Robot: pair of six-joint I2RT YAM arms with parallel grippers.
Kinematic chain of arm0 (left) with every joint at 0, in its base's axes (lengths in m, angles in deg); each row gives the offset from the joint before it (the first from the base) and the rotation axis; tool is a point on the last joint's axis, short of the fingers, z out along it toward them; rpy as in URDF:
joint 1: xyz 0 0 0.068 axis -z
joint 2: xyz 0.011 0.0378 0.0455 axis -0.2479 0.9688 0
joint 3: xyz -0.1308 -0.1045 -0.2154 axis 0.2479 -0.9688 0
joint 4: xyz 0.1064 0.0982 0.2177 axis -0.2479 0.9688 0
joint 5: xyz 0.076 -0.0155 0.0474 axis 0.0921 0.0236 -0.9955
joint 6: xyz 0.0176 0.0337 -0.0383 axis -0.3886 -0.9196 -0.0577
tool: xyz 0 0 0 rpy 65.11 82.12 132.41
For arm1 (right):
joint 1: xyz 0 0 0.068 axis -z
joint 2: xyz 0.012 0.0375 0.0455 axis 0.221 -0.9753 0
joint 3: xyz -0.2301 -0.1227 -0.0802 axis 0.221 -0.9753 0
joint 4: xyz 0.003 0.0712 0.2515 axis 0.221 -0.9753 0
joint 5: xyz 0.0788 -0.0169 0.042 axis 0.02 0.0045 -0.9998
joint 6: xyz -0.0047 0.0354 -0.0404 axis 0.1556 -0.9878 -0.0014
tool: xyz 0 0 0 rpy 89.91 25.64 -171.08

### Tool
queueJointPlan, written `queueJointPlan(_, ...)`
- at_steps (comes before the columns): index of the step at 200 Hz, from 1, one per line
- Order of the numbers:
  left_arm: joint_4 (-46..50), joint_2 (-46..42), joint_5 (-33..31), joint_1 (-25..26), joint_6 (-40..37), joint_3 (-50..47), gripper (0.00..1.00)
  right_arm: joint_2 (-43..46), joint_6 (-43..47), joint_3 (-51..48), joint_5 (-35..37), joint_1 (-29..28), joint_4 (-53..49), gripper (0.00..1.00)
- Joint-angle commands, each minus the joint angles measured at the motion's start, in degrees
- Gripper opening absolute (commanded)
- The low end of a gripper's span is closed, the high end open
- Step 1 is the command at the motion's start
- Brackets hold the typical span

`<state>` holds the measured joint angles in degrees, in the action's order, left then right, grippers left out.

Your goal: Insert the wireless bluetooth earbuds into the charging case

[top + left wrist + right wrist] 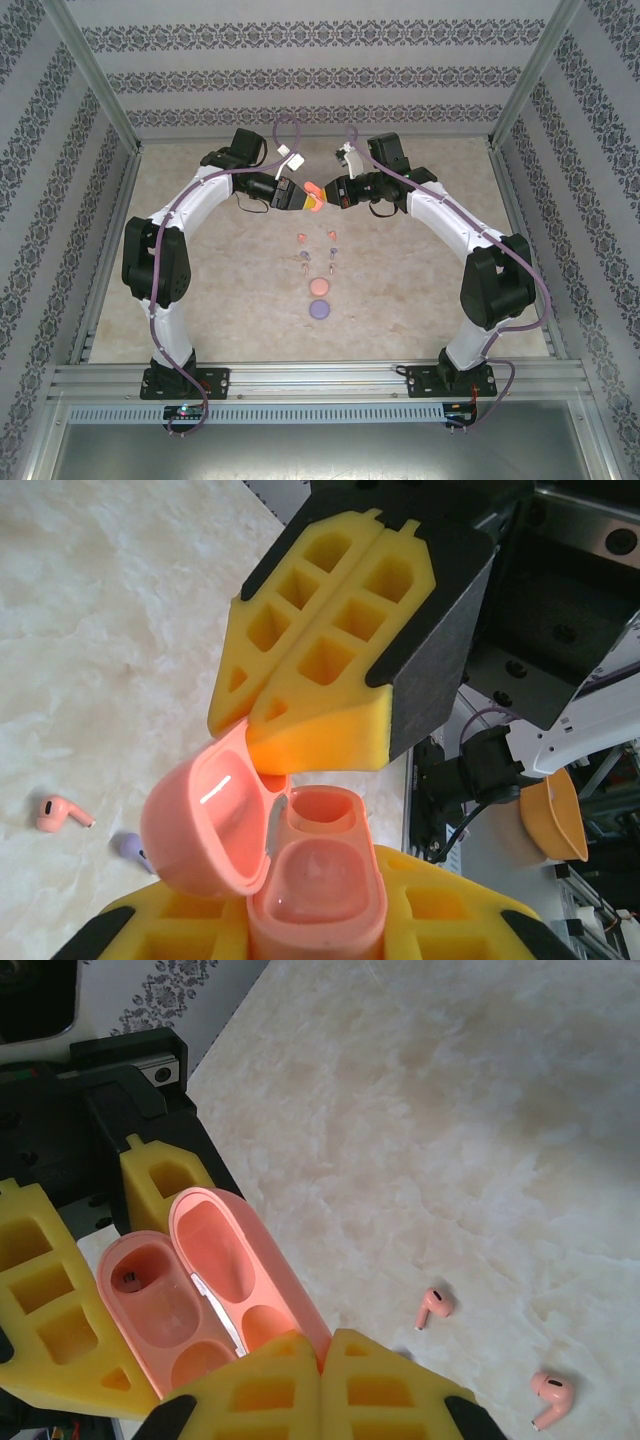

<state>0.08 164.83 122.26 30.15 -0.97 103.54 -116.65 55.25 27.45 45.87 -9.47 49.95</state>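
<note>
A fixed camera, high behind the black arm bases (180,380), looks down over the whole beige marbled surface (420,290). Each wrist camera looks along its own yellow foam jaws at close range, facing the other; both share the open salmon-pink plastic charging case (320,880).

Three charging cases are counted: salmon case (313,198) far, pink case (318,287) and purple case (319,309) near. Earbuds (299,238) can be counted too: six, tiny
</note>
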Motion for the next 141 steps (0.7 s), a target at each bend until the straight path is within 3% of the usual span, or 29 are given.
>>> queueJointPlan(1,0.8,-0.5,1.6,0.5,-1.2,1.3,0.08,0.4,-0.6,0.9,-0.3,0.7,0.3,0.15)
queueJointPlan(15,0.0,-1.0,0.9,0.4,-0.6,0.8,0.02,1.7,-1.7,0.7,-0.3,1.3,0.8,0.41)
queueJointPlan(36,-2.4,-2.4,-0.6,0.3,1.0,-0.5,0.0,4.2,-3.4,-0.4,-0.3,2.1,1.9,0.6)
queueJointPlan(78,-9.8,-8.4,-5.6,-0.1,5.6,-5.5,0.0,10.0,-5.1,-4.8,3.2,2.0,2.6,0.78)
queueJointPlan(115,-18.8,-15.8,-12.4,0.0,11.0,-12.4,0.0,16.0,-4.7,-11.3,15.1,0.3,3.3,0.98)
queueJointPlan(141,-25.2,-21.1,-17.7,0.2,13.6,-18.6,0.0,19.2,-4.2,-16.2,25.9,-2.4,4.4,0.98)
